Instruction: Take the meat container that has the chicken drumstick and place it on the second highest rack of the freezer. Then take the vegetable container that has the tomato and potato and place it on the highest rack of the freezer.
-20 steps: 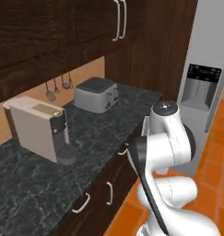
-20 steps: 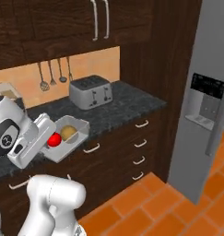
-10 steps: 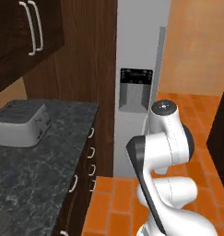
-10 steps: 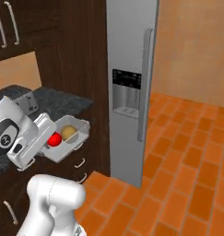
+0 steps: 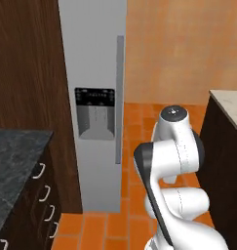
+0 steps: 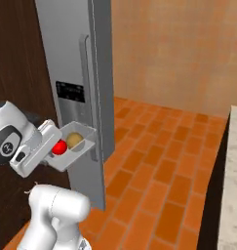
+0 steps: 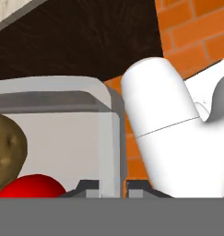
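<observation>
Second leg of the task, by the look of it: the tool is clamped on the wall of the vegetable container, carried in the air just in front of the freezer. Freezer door appears open; racking is left. Right base view shows tomato and potato riding inside. Hand view alone shows the fingertips straddling the wall. Left base view adds the dispenser panel.

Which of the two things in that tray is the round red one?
The tomato, a bright red ball. The potato beside it in the tray is tan and oval.
</observation>
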{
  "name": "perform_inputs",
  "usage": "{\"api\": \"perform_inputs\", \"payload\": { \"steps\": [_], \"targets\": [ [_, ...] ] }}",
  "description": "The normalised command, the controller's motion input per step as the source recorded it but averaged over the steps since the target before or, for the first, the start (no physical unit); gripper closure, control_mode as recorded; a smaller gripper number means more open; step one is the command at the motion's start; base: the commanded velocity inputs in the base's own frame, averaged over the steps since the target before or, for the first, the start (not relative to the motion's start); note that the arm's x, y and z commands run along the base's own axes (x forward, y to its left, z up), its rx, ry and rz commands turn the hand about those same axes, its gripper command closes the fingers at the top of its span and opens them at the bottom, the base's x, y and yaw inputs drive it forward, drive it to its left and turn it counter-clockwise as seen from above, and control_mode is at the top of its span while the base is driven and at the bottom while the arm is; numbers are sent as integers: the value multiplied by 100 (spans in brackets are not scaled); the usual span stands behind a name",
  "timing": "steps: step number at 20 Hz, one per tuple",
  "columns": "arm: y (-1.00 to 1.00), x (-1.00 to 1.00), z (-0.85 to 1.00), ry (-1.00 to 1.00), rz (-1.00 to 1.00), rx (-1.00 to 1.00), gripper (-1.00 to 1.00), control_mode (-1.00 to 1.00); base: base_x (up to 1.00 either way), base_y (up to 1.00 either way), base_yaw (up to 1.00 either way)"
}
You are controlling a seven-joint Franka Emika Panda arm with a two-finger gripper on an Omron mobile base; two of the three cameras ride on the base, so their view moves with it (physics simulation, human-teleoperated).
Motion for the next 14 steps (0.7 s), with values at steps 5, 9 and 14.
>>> {"api": "perform_inputs", "payload": {
  "steps": [5,9,14],
  "targets": [
    [0,0,0,0,0,0,100,100,75,-83,-7],
    [0,0,0,0,0,0,100,100,100,-33,-12],
    [0,0,0,0,0,0,100,100,98,-50,-11]
  ]
}}
